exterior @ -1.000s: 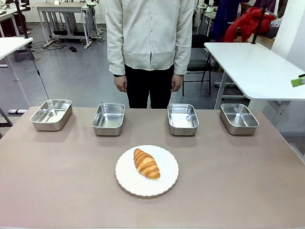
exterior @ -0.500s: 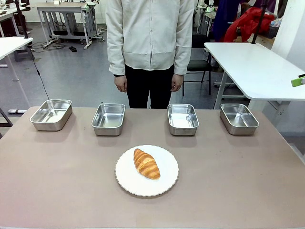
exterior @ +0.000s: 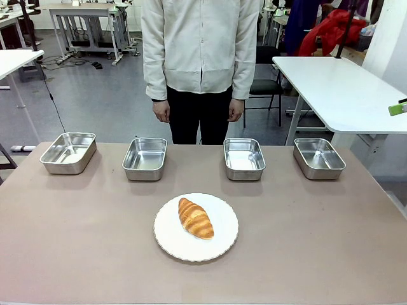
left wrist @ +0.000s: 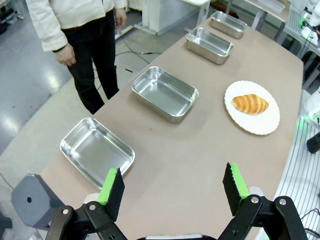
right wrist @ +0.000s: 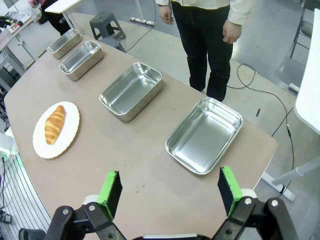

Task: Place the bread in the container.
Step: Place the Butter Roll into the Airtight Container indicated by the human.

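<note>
Bread lies slantwise across the middle of a round white plate on the brown counter in the front view. Beyond the plate, four steel pans stand in a row: the outer left container, the inner left container, the inner right container and the outer right container. The two inner ones are nearest the plate. A person stands beyond the row, straight behind the plate, with arms hanging down.

In the left wrist view, the left fingers stand wide apart with nothing between them. They are above one end of the counter, well apart from the plate, which carries the bread. The row of containers runs past the plate on the person's side.

In the right wrist view, the right fingers are likewise spread wide and hold nothing. They are above the other end of the counter, well apart from the plate and its bread.
</note>
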